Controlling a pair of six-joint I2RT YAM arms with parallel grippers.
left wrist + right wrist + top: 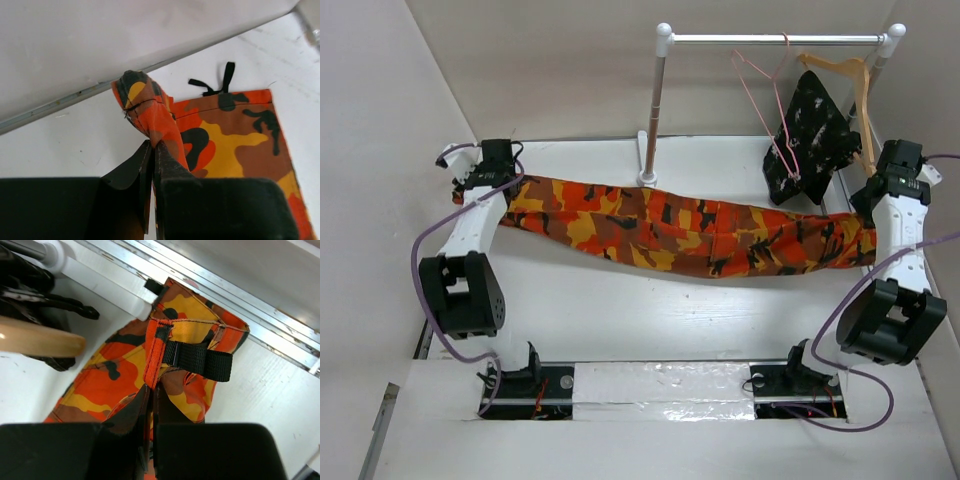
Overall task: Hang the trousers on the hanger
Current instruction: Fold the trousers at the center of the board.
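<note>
While trousers (690,235) span both arms | left gripper (151,146) and right gripper (151,389) each clamped on an end | hanger (758,103) lower tip indistinct

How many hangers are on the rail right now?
2. A pink wire hanger hangs from the rail near its middle; a wooden hanger hangs just right of it. No others show.

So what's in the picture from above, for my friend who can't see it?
Orange camouflage trousers are stretched across a table, held by the left gripper at one end and the right gripper at the other. Behind, a pink hanger hangs on a rail.
</note>
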